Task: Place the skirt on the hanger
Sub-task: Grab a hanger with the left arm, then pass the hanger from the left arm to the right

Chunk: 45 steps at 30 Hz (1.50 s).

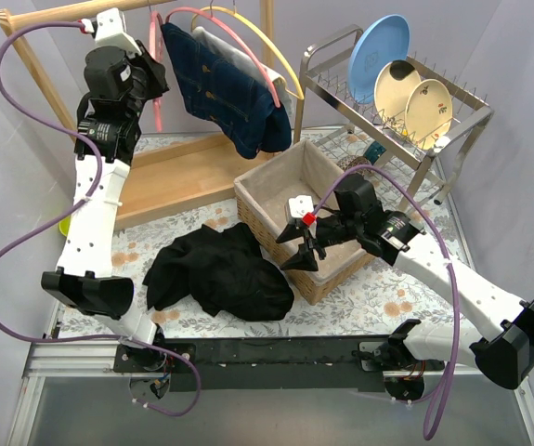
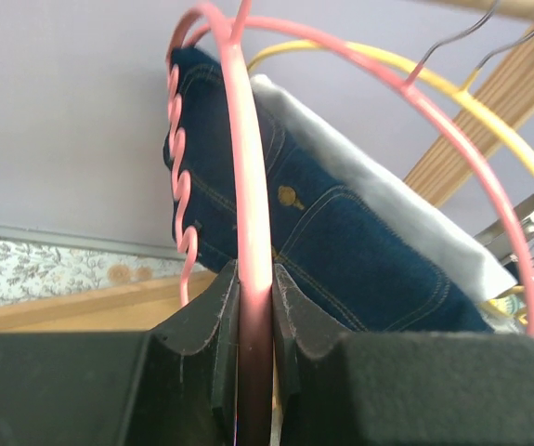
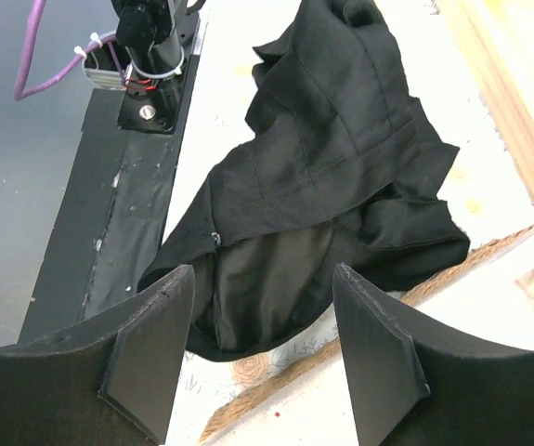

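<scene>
Jaws, left: nearly closed, clamped on the rod of the pink hanger [image 2: 250, 177]; the rod runs straight between both pads.
Jaws, right: wide apart, nothing between them.
Left gripper [image 2: 255, 279]: raised high at the back left, level with the wooden rail [image 1: 53, 13].
Pink hanger: hangs from the rail; a wavy section shows on its left side in the left wrist view.
Jeans [image 1: 225, 88]: dark blue denim, draped on a hanger just right of the left gripper, with a pale garment behind them.
Yellow hanger [image 1: 268, 44]: on the same rail, behind the jeans.
Skirt [image 1: 218, 272]: black, crumpled in a heap on the table [image 1: 378, 299], between the two arm bases, well apart from the pink hanger; its right edge touches the basket [image 1: 268, 177].
Basket: woven, lined, right of the skirt.
Right gripper [image 1: 300, 247]: above the near-left wall of the basket, fingers pointing mostly sideways, to the left, toward the right edge of the skirt, not touching it.
Dish rack [image 1: 406, 149]: back right, three plates standing upright in it.
</scene>
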{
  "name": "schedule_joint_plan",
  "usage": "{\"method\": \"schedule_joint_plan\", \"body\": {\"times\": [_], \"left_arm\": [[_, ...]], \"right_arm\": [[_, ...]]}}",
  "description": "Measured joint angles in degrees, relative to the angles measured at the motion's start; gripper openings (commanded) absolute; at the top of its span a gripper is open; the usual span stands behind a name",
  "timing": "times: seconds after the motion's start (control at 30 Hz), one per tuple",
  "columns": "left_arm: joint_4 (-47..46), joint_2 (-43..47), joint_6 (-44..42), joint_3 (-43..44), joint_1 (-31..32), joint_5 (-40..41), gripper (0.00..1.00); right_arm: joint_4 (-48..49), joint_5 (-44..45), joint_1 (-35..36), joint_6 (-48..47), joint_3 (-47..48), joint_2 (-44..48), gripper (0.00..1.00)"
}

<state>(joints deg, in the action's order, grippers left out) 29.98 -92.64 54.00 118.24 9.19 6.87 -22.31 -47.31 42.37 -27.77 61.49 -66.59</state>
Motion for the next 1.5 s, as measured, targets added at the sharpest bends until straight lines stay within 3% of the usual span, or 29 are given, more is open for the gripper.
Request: {"method": "schedule_joint_plan", "body": {"times": [0.53,0.77,0.97,1.13,1.33,1.37,1.4,1.43,1.5], "left_arm": [[-3.48,10.36,0.39,-7.19,-0.02,0.22,0.00],[-4.94,19.82,0.46,-16.48,-0.02,0.37,0.00],[-6.05,33.33,1.51,-29.83,-0.07,-2.60,0.00],[-6.95,46.03,2.82,-44.30,-0.11,-9.07,0.00],[-8.07,53.75,4.15,-55.32,-0.09,-16.87,0.00],[-8.07,54.25,4.28,-56.50,-0.09,-17.88,0.00],[-8.13,54.53,4.37,-57.51,-0.09,-18.71,0.00],[-8.20,54.64,4.55,-58.36,-0.09,-19.47,0.00],[-8.55,54.66,4.92,-59.71,-0.09,-20.68,0.00]], "right_arm": [[0.04,0.00,-0.37,0.00,-0.55,-0.04,0.69],[0.02,-0.02,-0.42,0.00,-0.55,-0.04,0.68],[-0.83,0.94,-0.42,1.18,0.55,-0.35,0.69],[-5.18,3.82,-0.42,6.51,17.42,-6.51,0.68],[-6.47,6.10,1.18,18.86,41.72,-17.55,0.70],[-6.08,7.08,1.86,21.51,43.89,-18.88,0.86],[-5.68,8.61,2.67,24.20,45.24,-20.00,0.88],[-4.98,10.64,3.45,27.26,45.97,-20.87,0.97],[-3.48,14.56,5.05,31.65,46.05,-22.05,0.98]]}}
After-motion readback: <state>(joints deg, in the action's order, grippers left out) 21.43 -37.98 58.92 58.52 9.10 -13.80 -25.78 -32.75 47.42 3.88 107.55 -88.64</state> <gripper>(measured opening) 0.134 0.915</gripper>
